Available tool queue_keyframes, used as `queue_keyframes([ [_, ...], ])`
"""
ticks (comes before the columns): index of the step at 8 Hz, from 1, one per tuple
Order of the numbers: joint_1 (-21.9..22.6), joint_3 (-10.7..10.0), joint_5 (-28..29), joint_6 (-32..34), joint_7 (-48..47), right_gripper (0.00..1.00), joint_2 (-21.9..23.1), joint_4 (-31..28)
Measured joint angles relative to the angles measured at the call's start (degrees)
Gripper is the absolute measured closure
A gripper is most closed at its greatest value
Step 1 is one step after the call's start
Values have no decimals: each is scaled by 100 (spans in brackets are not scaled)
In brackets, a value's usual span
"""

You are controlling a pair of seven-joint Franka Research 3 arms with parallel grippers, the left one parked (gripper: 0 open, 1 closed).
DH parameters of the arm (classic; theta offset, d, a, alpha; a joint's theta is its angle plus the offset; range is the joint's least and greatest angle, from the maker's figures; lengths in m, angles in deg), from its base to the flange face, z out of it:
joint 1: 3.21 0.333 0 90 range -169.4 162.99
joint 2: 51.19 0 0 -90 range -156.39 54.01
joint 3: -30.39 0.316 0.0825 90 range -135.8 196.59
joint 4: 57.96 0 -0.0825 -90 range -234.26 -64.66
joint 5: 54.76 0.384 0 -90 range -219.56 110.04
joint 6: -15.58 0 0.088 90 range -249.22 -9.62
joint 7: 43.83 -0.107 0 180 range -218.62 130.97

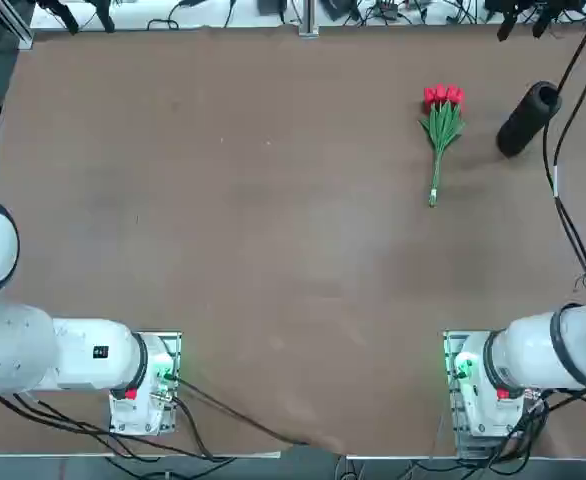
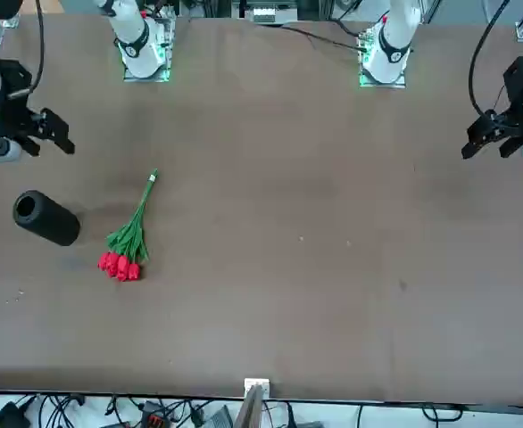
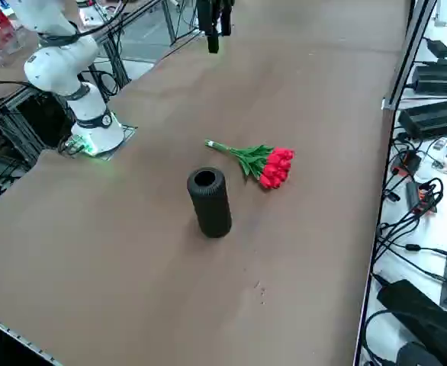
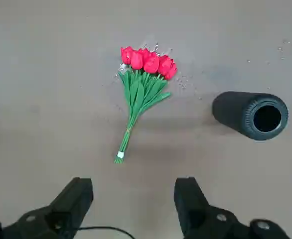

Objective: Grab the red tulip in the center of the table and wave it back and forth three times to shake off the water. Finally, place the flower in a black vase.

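Observation:
The red tulip lies flat on the table at the far right, its red heads pointing away from the arms' bases and its thin stem toward them; it also shows as the tulip. Just to its right the black vase stands upright, apart from the flower, its round mouth open; the vase shows in the other views too. My right gripper hangs open well above the table, on the stem side of the flower, with nothing between its fingers; the gripper sits near the vase.
Black cables run down the table's right side past the vase. A strip of cables and power boxes lines the table's far edge. The right arm's base is bolted at the near edge.

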Motion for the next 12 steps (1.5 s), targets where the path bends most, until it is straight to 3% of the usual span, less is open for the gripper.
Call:
queue_keyframes([
  [4,-38,-120,0,186,0,0,-32,-9],
  [8,-56,-125,0,531,0,0,-376,-26],
  [10,-57,-126,37,939,-153,0,-641,-55],
  [12,-63,-127,349,1096,-523,0,-1266,-153],
])
